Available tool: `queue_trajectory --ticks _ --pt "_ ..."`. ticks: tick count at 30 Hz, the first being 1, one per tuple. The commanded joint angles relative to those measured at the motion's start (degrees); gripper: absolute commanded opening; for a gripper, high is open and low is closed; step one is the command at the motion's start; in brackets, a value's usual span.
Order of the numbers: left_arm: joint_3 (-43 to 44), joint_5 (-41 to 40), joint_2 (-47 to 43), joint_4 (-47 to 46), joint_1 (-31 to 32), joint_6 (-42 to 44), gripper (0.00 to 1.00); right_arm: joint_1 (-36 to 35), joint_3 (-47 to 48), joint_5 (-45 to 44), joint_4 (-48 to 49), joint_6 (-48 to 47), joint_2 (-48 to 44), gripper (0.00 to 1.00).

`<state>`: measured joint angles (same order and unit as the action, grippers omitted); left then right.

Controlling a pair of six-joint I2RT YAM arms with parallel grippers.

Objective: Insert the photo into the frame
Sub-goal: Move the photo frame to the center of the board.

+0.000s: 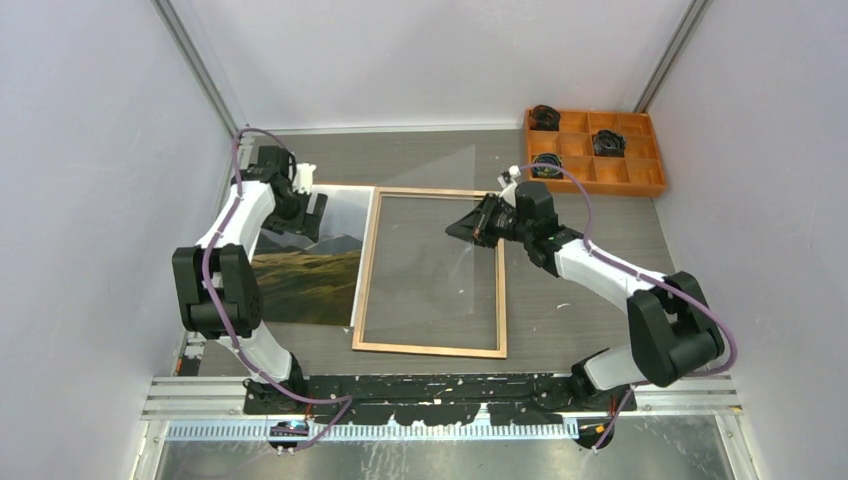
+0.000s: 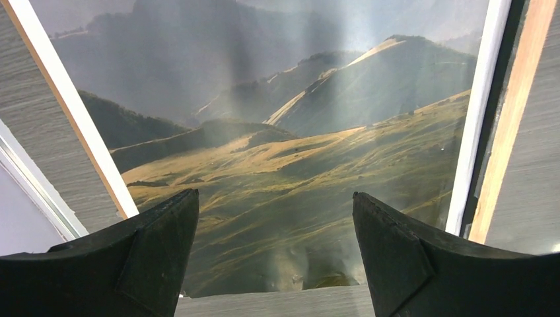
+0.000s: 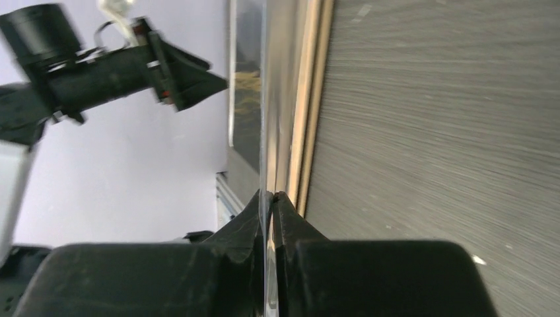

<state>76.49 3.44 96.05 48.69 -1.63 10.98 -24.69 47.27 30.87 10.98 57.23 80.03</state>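
The photo (image 1: 305,285), a mountain landscape with a white border, lies flat on the table left of the frame (image 1: 430,349). The frame lies wood-coloured side up. My left gripper (image 1: 312,215) hovers open and empty over the photo's far part; the left wrist view shows the print (image 2: 290,145) between its spread fingers (image 2: 158,251), with the frame's rail (image 2: 512,119) at the right. My right gripper (image 1: 462,228) is shut on the edge of the clear pane (image 3: 264,99) and holds it tilted up above the frame's right side. The pinch (image 3: 272,195) shows in the right wrist view.
An orange compartment tray (image 1: 640,187) with dark small parts stands at the back right. White walls close in the left, back and right. The arm bases sit on a metal rail (image 1: 450,395) at the near edge.
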Motion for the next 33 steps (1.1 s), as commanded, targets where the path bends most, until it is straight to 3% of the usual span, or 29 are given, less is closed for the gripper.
queue_trajectory --ticks 1,8,17,33 --pt "-1.2 -0.6 -0.2 -1.8 0.0 0.7 0.87 -0.2 -2.9 -5.2 7.9 0.1 1.6 0.12" --pt "-4.2 -0.5 0.0 -3.3 1.1 1.7 0.87 -0.3 -6.3 -8.4 6.9 -2.1 1.9 0.13" --pt "-7.6 -3.0 1.5 -6.3 8.1 1.3 0.87 0.1 -9.8 -10.2 5.0 -4.9 0.1 0.13" --pt "-8.0 -3.1 0.7 -6.1 9.4 1.3 0.87 4.1 -11.1 -7.2 -0.7 -10.7 -0.3 0.11"
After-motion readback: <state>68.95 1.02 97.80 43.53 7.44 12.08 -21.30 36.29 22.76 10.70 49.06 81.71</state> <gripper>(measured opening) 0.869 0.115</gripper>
